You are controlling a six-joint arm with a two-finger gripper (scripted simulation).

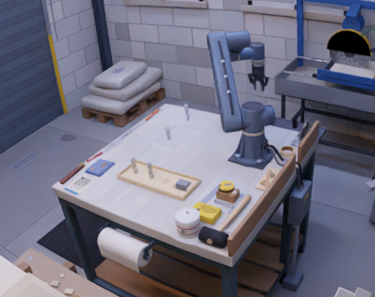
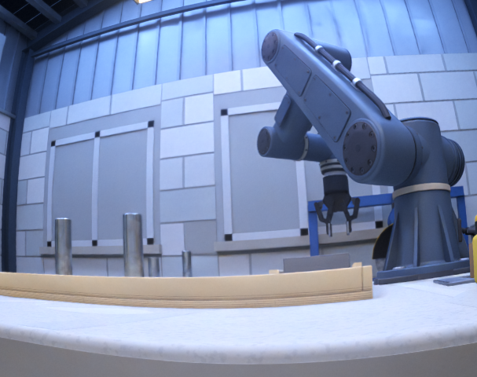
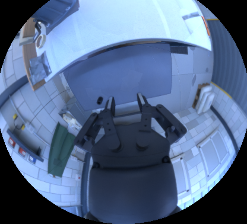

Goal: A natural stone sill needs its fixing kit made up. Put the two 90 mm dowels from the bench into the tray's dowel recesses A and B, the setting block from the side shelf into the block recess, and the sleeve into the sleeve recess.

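My gripper is open and empty, raised high beyond the far edge of the bench, behind the arm's base. The wooden tray lies on the near part of the bench with two steel dowels standing upright at its left end. A grey block sits at its right end. Two smaller pins stand on the far bench top. The sleeve is not identifiable.
A wet saw table stands to the right behind the bench. A wooden side shelf runs along the bench's right edge, near a yellow block, a white tub and a tape roll. Sacks on a pallet lie on the floor.
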